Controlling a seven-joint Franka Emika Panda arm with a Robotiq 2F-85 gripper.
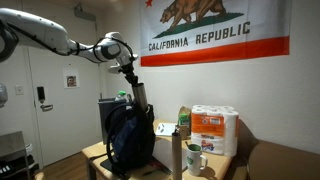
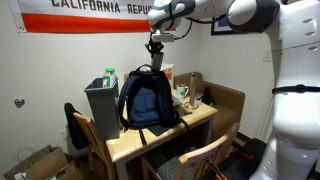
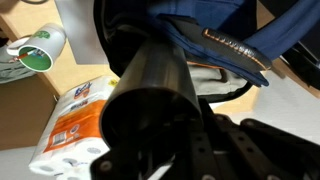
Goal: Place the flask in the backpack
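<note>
My gripper is shut on the flask, a slim dark cylinder with its lower end inside the open top of the backpack. The large dark navy backpack stands on the wooden table in both exterior views, and the gripper holds the flask at the backpack's upper edge. In the wrist view the flask fills the middle. The navy fabric and zip of the backpack lie beyond it. The gripper's dark fingers run alongside the flask.
A grey bin stands beside the backpack. A paper towel pack, a silvery tall cylinder and a white mug are on the table. The paper towel pack and a green-and-white cup show in the wrist view. Wooden chairs surround the table.
</note>
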